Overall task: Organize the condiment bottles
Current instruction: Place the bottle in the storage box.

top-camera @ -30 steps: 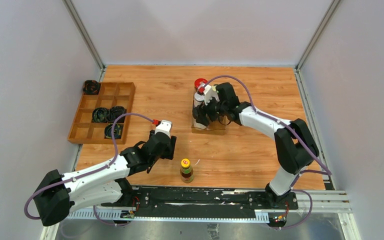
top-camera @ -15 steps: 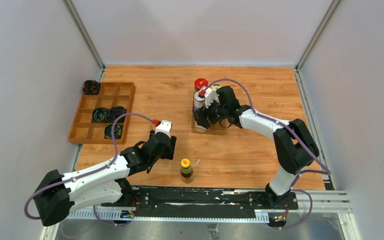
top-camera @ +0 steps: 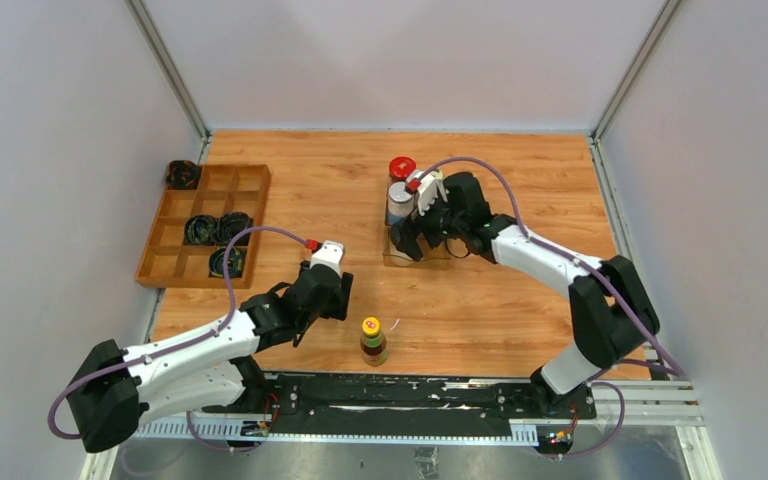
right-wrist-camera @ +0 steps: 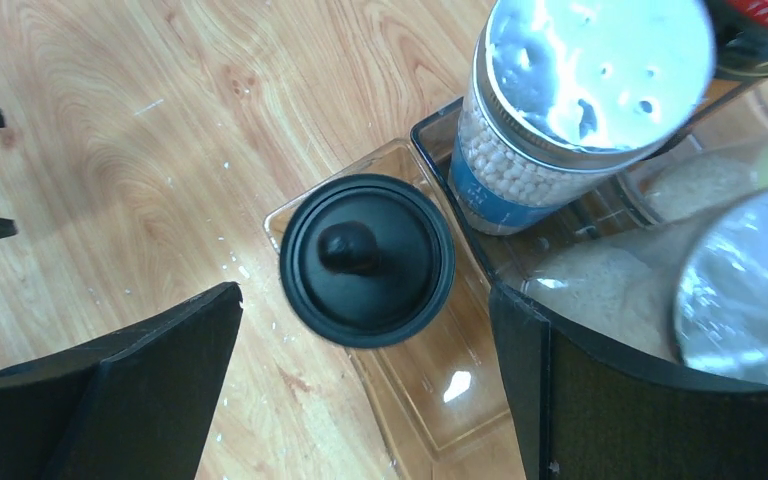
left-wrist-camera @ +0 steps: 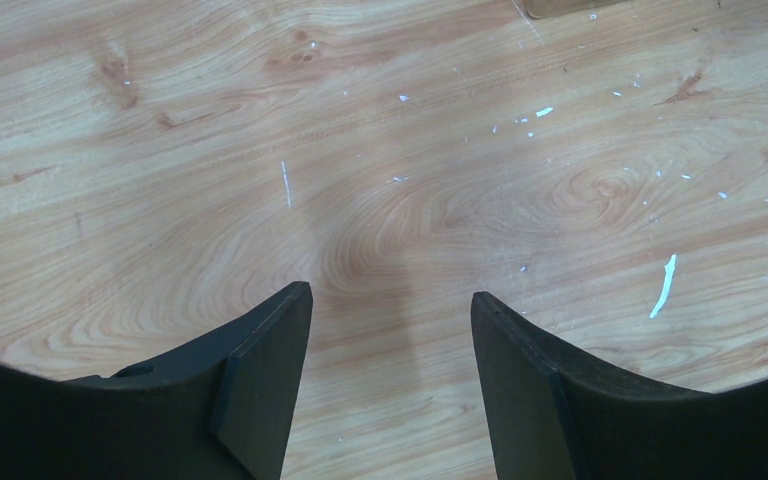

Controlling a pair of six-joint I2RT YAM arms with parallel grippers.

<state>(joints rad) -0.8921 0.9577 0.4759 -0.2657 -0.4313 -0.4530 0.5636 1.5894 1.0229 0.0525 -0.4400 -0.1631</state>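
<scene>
Clearance first: keep right tool (right-wrist-camera: 365,300) spread wide over black-capped jar (right-wrist-camera: 365,255), move only vertically, miss blue-labelled jar (right-wrist-camera: 520,170) at 1 o'clock; left tool (left-wrist-camera: 390,300) also wide above bench (left-wrist-camera: 160,150).

Wooden table (top-camera: 310,180), compartment tray (top-camera: 248,182) left, clear rack (top-camera: 435,260) centre, sauce bottle (top-camera: 373,340) front

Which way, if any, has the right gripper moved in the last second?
Yes. The right gripper has shifted rightward in the top view, away from the red-lidded jar, which stayed put.
</scene>
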